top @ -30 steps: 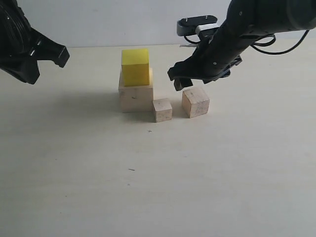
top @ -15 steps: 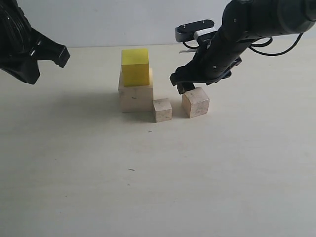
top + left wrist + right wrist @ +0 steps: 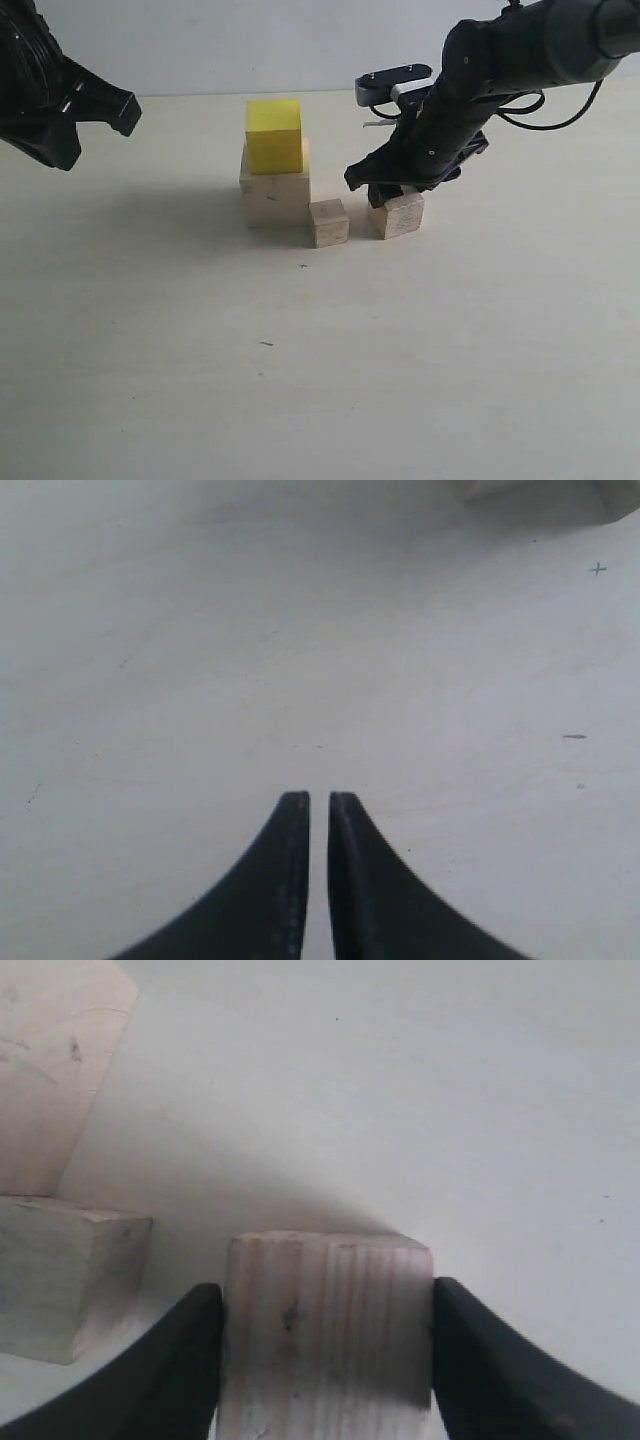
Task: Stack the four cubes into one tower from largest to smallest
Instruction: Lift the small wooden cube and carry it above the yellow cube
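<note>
My right gripper (image 3: 327,1305) has closed on the medium-small pale bare-wood cube (image 3: 403,215), one finger flat against each side. The cube rests on the pale table (image 3: 300,380). Just beside it sits the smallest pale wood cube (image 3: 329,222). Next comes the large pale wood cube (image 3: 273,200), with the bright yellow cube (image 3: 274,135) on top. My left gripper (image 3: 318,805) hangs well apart, its fingers pressed together on nothing.
</note>
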`<state>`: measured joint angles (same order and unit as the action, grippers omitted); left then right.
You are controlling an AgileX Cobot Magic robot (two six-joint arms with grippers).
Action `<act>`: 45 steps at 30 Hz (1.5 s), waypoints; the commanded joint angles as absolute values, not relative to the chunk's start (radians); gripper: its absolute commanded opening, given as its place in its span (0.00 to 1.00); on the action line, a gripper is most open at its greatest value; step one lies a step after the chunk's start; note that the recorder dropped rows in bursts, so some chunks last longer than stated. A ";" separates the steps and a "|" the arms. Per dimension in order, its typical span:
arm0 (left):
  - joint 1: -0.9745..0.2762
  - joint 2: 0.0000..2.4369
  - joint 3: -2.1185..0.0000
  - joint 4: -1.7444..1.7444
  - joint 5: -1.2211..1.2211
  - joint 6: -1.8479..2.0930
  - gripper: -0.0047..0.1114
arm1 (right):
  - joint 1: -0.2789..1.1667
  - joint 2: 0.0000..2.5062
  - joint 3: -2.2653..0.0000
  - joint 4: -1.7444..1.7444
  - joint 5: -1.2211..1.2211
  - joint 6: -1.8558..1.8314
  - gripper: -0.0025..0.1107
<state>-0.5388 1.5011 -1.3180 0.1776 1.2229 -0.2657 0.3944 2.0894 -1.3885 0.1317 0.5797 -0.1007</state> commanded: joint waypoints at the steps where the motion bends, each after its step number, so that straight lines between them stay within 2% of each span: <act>1: -0.538 1.490 -1.315 0.173 1.217 -0.269 0.12 | 0.396 2.083 -1.395 0.123 0.621 -0.101 0.12; 2: -0.538 1.490 -1.315 0.173 1.213 -0.269 0.12 | 0.396 2.066 -1.395 0.123 0.641 -0.101 0.02; 13: -0.538 1.490 -1.315 0.222 1.194 -0.240 0.12 | 0.396 1.774 -1.397 0.137 0.773 -0.085 0.02; 16: -0.538 1.490 -1.315 0.291 1.208 -0.240 0.12 | 0.396 1.748 -1.440 0.194 0.880 -0.110 0.02; 22: -0.538 1.490 -1.315 0.339 1.221 -0.240 0.12 | 0.419 1.752 -1.616 0.276 1.042 -0.130 0.02; 31: -0.538 1.489 -1.264 0.337 1.221 -0.240 0.12 | 0.563 1.842 -1.861 0.069 1.074 0.228 0.02; 45: -0.538 1.489 -1.244 0.337 1.221 -0.323 0.12 | 0.605 2.075 -2.091 0.067 1.144 0.411 0.02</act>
